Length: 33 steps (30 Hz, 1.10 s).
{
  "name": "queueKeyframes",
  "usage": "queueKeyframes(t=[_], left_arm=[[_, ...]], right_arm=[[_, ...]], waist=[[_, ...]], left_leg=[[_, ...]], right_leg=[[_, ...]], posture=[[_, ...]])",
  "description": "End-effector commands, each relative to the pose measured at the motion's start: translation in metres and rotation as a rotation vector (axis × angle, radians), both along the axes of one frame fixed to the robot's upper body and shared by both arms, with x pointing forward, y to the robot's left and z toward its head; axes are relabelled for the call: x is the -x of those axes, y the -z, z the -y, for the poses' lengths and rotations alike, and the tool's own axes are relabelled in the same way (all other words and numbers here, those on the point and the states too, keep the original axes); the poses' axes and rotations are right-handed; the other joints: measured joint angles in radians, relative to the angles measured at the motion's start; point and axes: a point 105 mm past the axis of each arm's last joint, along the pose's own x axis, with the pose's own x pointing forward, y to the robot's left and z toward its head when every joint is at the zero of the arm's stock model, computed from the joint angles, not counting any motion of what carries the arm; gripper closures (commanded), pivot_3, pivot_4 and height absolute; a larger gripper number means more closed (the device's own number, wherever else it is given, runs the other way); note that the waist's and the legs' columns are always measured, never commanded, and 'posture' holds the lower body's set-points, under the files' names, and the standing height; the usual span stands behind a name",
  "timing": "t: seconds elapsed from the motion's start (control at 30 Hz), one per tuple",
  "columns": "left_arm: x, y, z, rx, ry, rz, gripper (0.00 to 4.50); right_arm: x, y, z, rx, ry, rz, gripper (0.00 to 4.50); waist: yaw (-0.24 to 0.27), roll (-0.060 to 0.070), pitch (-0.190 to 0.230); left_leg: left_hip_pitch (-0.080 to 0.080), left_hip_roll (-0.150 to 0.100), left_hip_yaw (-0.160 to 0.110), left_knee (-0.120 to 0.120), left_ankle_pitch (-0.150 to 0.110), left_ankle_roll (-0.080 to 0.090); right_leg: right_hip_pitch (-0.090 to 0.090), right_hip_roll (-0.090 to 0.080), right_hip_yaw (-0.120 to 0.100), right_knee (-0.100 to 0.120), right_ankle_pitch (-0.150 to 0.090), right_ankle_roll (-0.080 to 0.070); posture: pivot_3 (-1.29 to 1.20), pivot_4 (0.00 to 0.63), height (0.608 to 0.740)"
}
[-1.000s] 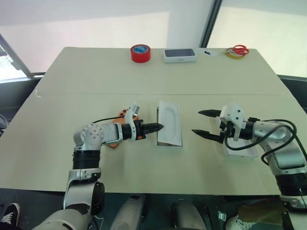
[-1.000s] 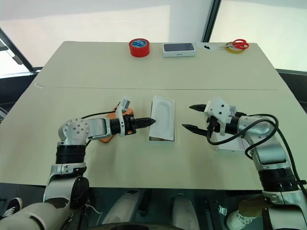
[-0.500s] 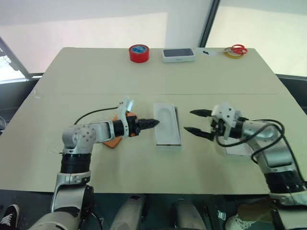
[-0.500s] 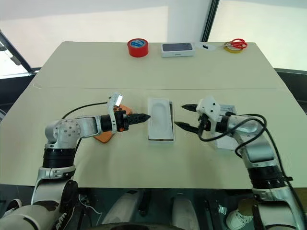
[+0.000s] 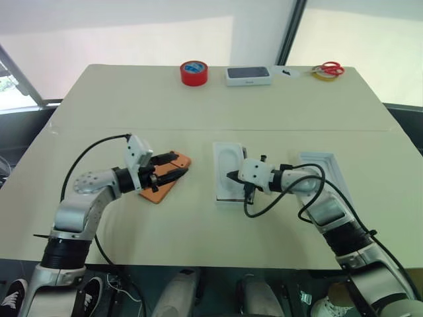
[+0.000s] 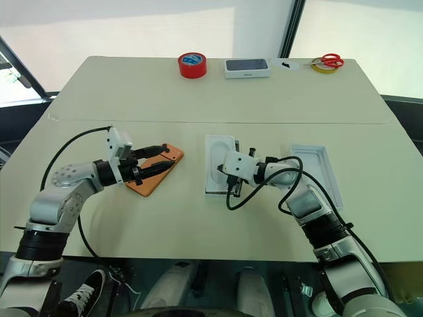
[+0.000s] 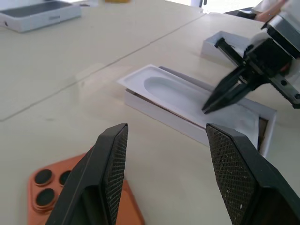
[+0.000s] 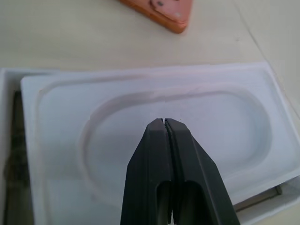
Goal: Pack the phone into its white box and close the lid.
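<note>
Nearest in, the left gripper (image 5: 173, 169) is hovering low over the phone (image 5: 165, 181), its two black cross-hatched fingers (image 7: 110, 164) spread apart with nothing between them. The phone lies flat on the matte beige table (image 5: 119, 105), back up: a slim orange slab with rounded corners and three dark lenses in a raised block at one corner. Just to its right sits the white box (image 5: 231, 173), a shallow thin-walled tray, and resting in it is a white moulded insert (image 7: 176, 93) with a smooth, rounded oblong recess; it sits skewed, a strip of brownish floor showing at one end. The right gripper (image 5: 230, 176) has its fingers pressed tight together, tips poised at that recess; whether they touch it I can't tell. Further right, well apart, lies the lid (image 5: 322, 170), a shallow white tray lying open side up. Along the far edge: a red tape roll (image 5: 193, 72), a closed white box with a dark top (image 5: 248, 76), and red-handled scissors (image 5: 327, 69).
</note>
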Motion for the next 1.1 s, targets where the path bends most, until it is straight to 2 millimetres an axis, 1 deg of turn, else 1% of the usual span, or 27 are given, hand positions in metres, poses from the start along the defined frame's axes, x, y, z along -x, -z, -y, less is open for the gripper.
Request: queueKeyframes(t=[0.03,0.1,0.3,0.37,0.47,0.6,0.67,0.73,0.8,0.87,0.97,1.0,1.1], left_arm=[[-0.003,-0.008,-0.006,0.015,-0.029,0.037,1.7],[-0.004,-0.006,-0.005,0.007,-0.033,0.048,1.7],[-0.005,-0.005,-0.005,0.008,-0.048,0.057,1.7],[-0.006,-0.008,-0.005,0.022,-0.056,0.062,1.7],[-0.008,-0.01,-0.006,0.027,-0.067,0.062,1.7],[-0.01,-0.012,-0.012,0.045,-0.083,0.043,1.7],[-0.013,-0.013,-0.016,0.053,-0.102,0.032,1.7],[-0.019,-0.012,-0.024,0.076,-0.14,-0.029,1.7],[-0.024,-0.009,-0.034,0.109,-0.18,-0.121,1.7],[-0.025,-0.007,-0.045,0.12,-0.202,-0.189,1.7],[-0.022,-0.005,-0.063,0.171,-0.205,-0.301,1.7],[-0.024,-0.003,-0.071,0.176,-0.227,-0.334,1.7],[-0.03,0.004,-0.092,0.136,-0.292,-0.354,1.7]], right_arm=[[0.018,-0.008,-0.005,0.042,-0.119,-0.023,4.45],[0.023,-0.008,-0.004,0.065,-0.143,-0.053,4.45],[0.024,-0.011,-0.003,0.072,-0.126,-0.103,4.45],[0.023,-0.012,-0.004,0.084,-0.132,-0.069,4.45],[0.016,-0.018,-0.005,0.047,-0.108,-0.04,4.45],[0.001,-0.032,-0.008,-0.007,-0.063,0.035,4.45],[-0.011,-0.041,-0.009,-0.019,-0.032,0.11,4.45],[-0.026,-0.054,-0.012,-0.077,0.025,0.175,4.45],[-0.035,-0.065,-0.02,-0.164,0.069,0.179,4.45],[-0.032,-0.068,-0.033,-0.215,0.054,0.168,4.45],[-0.026,-0.065,-0.063,-0.25,0.032,0.149,4.45],[-0.023,-0.064,-0.073,-0.257,0.017,0.149,4.45],[-0.014,-0.06,-0.099,-0.269,-0.025,0.144,4.45]], waist=[[-0.001,0.0,0.0],[-0.002,0.0,0.0],[-0.002,0.0,0.0],[-0.002,0.0,0.0],[-0.002,0.0,0.0],[-0.002,0.0,0.0],[-0.004,0.0,0.0],[-0.006,0.0,0.0],[-0.009,0.0,0.0],[-0.015,0.0,0.0],[-0.026,0.0,0.0],[-0.028,0.0,0.0],[-0.029,0.0,0.0]], left_leg=[[0.0,0.0,0.0,0.0,0.0,0.0],[0.0,0.0,0.0,0.0,0.0,0.0],[0.0,0.0,0.0,0.0,0.0,0.0],[0.0,0.0,0.0,0.0,0.0,0.0],[0.0,0.0,0.0,0.0,0.0,0.0],[0.0,0.0,0.0,0.0,0.0,0.0],[0.0,0.0,0.0,0.0,0.0,0.0],[0.0,0.0,0.0,0.0,0.0,0.0],[0.0,0.0,-0.001,0.0,0.001,-0.001],[0.0,0.001,-0.001,0.0,0.001,-0.001],[0.0,0.001,-0.001,-0.001,0.001,-0.001],[0.0,0.001,-0.001,-0.001,0.002,-0.002],[0.0,0.002,-0.002,-0.001,0.002,-0.003]], right_leg=[[0.0,0.0,0.0,0.0,0.0,0.0],[0.0,0.0,0.0,0.0,0.0,0.0],[0.0,0.0,0.0,0.0,0.0,0.0],[0.0,0.0,0.0,0.0,0.0,0.0],[0.0,0.0,0.0,0.0,0.0,0.0],[0.0,0.0,0.0,0.001,0.0,0.0],[0.0,0.0,0.0,0.001,0.0,0.0],[-0.001,0.001,0.0,0.001,0.0,0.0],[-0.001,0.001,0.0,0.002,0.0,0.0],[-0.001,0.002,0.0,0.002,0.0,0.0],[-0.002,0.003,0.0,0.002,0.0,0.0],[-0.002,0.003,0.0,0.003,0.0,0.0],[-0.002,0.004,0.0,0.004,0.0,0.0]], posture=[[0.0,0.15,0.736],[0.0,0.15,0.736],[0.0,0.15,0.736],[0.0,0.15,0.736],[0.0,0.15,0.736],[0.0,0.15,0.736],[0.0,0.15,0.736],[0.0,0.15,0.736],[0.0,0.15,0.736],[0.0,0.15,0.736],[0.0,0.15,0.736],[0.0,0.15,0.736],[0.0,0.15,0.736]])
